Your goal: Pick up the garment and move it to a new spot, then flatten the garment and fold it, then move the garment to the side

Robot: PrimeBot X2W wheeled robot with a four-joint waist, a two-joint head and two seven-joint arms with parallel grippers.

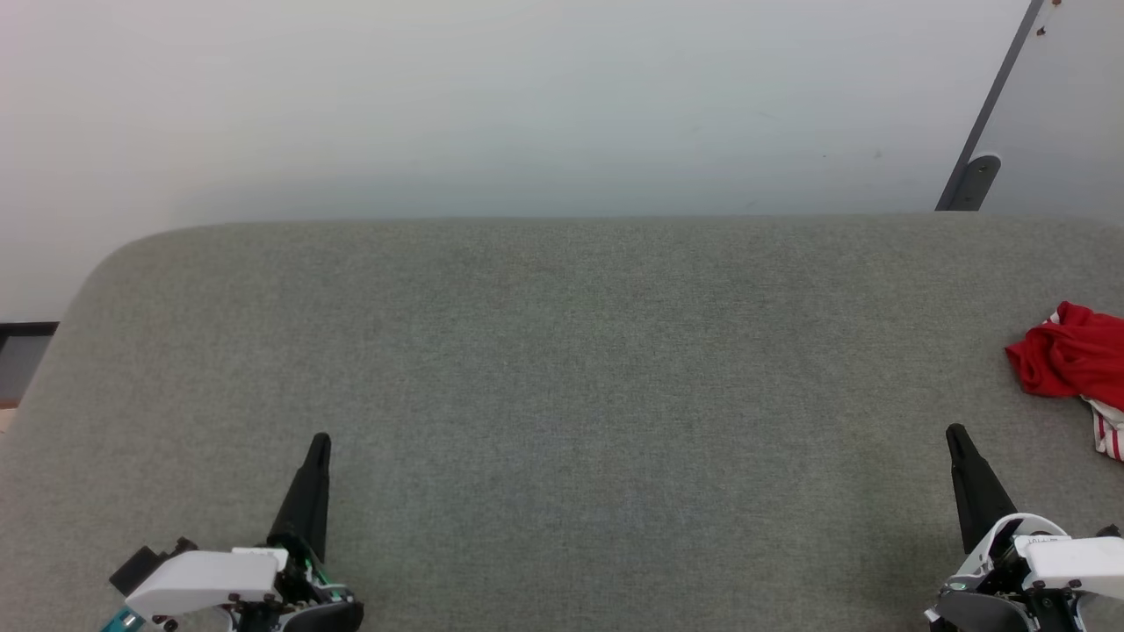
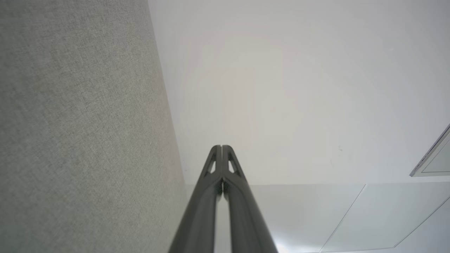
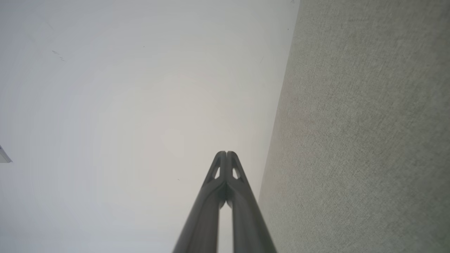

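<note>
The garment lies crumpled in a red heap at the far right of the grey cloth table, cut off by the picture's edge, with a bit of red-and-white striped trim below it. My left gripper rests at the lower left, shut, nothing in it; its fingertips meet in the left wrist view. At the lower right my right gripper is shut and empty too, a little down and left of the garment, apart from it. Its fingertips touch in the right wrist view.
A pale wall rises behind the table's far edge. A dark slanted bar with a rounded foot stands at the upper right. The table's rounded far-left corner curves down, with a dark skirting strip beyond it.
</note>
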